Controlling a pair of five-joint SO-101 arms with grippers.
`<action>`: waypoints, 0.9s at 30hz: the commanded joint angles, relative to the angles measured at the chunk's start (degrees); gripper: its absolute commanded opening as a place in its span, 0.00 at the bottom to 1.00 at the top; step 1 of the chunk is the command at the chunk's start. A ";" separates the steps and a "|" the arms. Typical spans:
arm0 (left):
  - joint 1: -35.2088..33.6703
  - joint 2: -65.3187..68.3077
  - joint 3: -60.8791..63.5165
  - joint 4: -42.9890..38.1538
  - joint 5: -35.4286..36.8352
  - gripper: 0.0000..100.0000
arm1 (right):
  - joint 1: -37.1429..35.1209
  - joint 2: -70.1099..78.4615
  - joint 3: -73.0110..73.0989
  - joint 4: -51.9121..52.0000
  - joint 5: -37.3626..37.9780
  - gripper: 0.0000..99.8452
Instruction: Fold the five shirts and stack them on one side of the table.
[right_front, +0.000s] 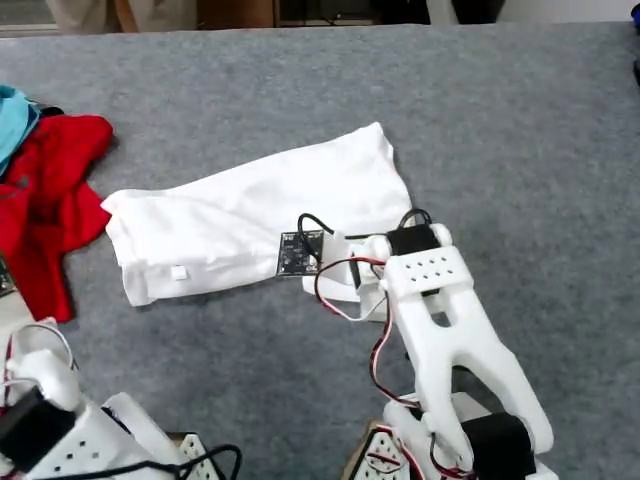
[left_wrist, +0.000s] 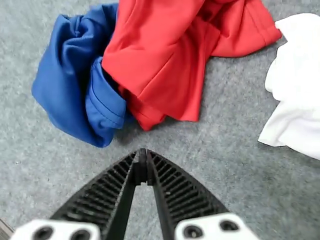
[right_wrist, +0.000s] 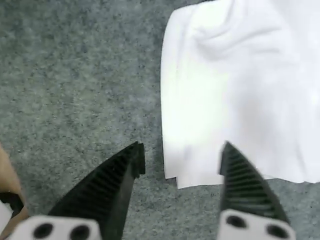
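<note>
Astride the near hem corner of the white shirt (right_wrist: 235, 90) with right gripper (right_wrist: 182, 149) spread, shirt's length crosswise; left gripper (left_wrist: 142, 155) pressed together, farther from it.

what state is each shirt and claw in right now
white shirt, spread flat on the table, looks partly folded
blue shirt, bunched up, unfolded
red shirt, crumpled, unfolded, lying partly over the blue shirt
left claw, shut, empty
right claw, open, empty, above the white shirt's edge
</note>
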 joint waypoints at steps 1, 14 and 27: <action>0.18 -2.95 1.58 -1.76 -0.18 0.02 | -0.92 -2.24 0.22 -0.70 0.44 0.29; 7.56 -3.56 8.88 -13.54 4.84 0.02 | -3.56 7.25 -1.89 -2.73 0.35 0.23; 9.67 -3.56 9.14 -13.63 8.18 0.02 | -3.30 13.49 -2.33 -10.29 0.26 0.23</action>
